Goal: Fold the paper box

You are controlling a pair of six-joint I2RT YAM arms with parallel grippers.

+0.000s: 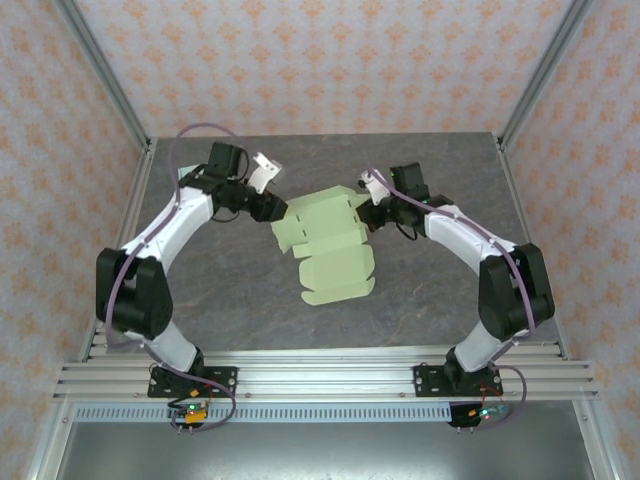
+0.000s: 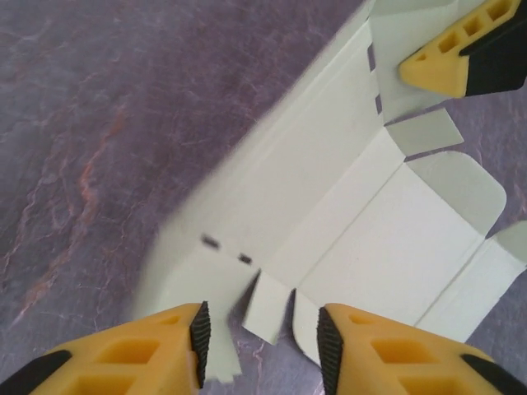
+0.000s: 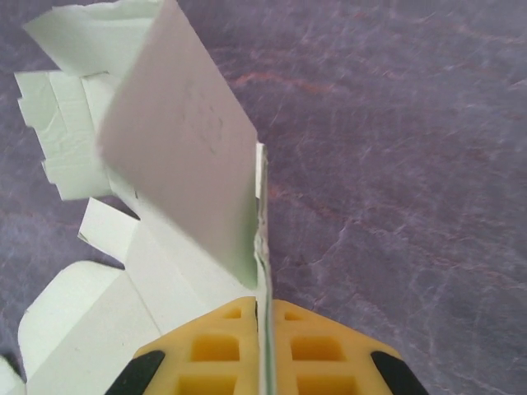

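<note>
The right gripper point(image 3: 260, 306) pinches a raised flap at the right edge of the pale green paper box point(image 1: 330, 255), seemingly to anchor it, while the left gripper point(image 2: 262, 329) stands spread astride its left edge, the unfolded box lying mid-way across the table point(image 1: 430, 300) between the arms.
</note>
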